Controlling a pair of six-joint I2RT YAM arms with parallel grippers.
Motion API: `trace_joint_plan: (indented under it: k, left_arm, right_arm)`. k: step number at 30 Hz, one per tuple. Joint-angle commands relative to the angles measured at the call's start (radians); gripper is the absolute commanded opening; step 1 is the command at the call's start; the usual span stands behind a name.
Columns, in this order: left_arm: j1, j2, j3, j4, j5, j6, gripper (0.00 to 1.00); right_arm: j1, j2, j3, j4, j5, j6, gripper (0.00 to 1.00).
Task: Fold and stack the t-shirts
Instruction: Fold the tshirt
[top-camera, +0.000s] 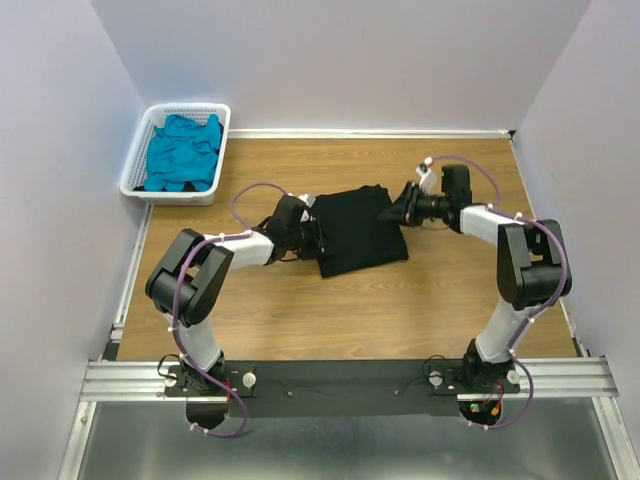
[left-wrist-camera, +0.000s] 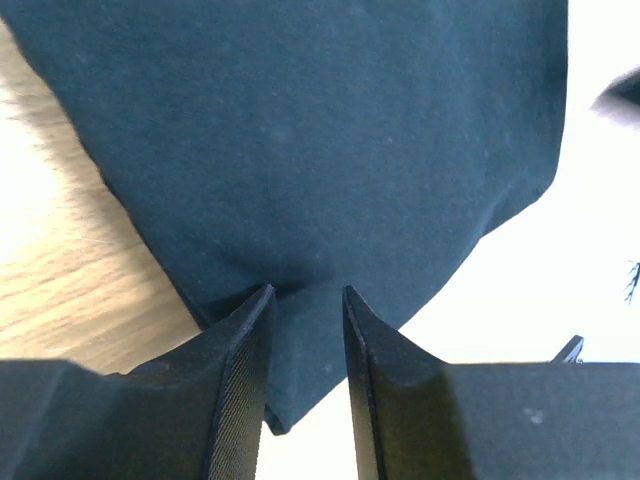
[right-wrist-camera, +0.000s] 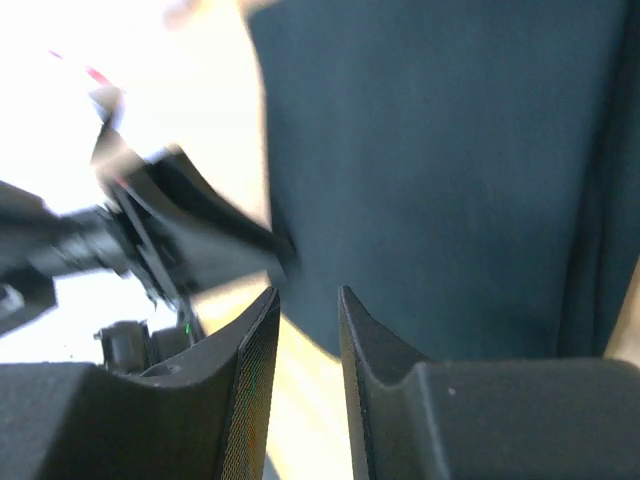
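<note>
The folded black cloth t-shirt (top-camera: 355, 232) lies mid-way across the tabletop (top-camera: 300, 315) between both arms, the left gripper (left-wrist-camera: 305, 292) part open at its left edge, while the right gripper (right-wrist-camera: 305, 292) sits at its right edge, hold unclear.

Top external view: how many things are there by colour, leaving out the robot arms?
Black cloth t-shirt: 1
Teal-blue cloth t-shirt: 1
White slotted plastic basket: 1
Total: 3
</note>
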Motion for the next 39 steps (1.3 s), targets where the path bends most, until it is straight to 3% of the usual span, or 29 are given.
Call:
trace_joint_plan:
  k: [1, 13, 19, 25, 31, 34, 39]
  left_arm:
    - [-0.012, -0.033, -0.002, -0.043, -0.024, -0.007, 0.43]
    - [-0.012, -0.014, -0.008, -0.040, -0.036, -0.001, 0.44]
    - [-0.012, -0.026, -0.031, -0.037, -0.047, -0.006, 0.44]
    - [-0.015, -0.063, -0.039, -0.031, -0.056, 0.013, 0.49]
    - [-0.035, -0.166, 0.037, -0.104, -0.139, 0.074, 0.80]
    - [-0.064, -0.226, 0.096, -0.199, -0.235, 0.158, 0.84]
    - [-0.070, -0.336, 0.137, -0.339, -0.376, 0.226, 0.85]
  right_arm:
    - [-0.021, 0.028, 0.166, -0.019, 0.023, -0.024, 0.38]
    - [-0.021, 0.485, 0.592, 0.018, 0.055, 0.068, 0.38]
    - [-0.027, 0.576, 0.632, 0.013, 0.115, 0.075, 0.38]
    - [-0.030, 0.381, 0.533, -0.007, 0.202, 0.019, 0.42]
    - [-0.030, 0.044, 0.274, -0.088, 0.336, 0.015, 0.72]
    - [-0.029, -0.136, 0.115, -0.180, 0.433, 0.054, 0.86]
    - [-0.027, -0.354, -0.102, -0.284, 0.537, 0.107, 0.95]
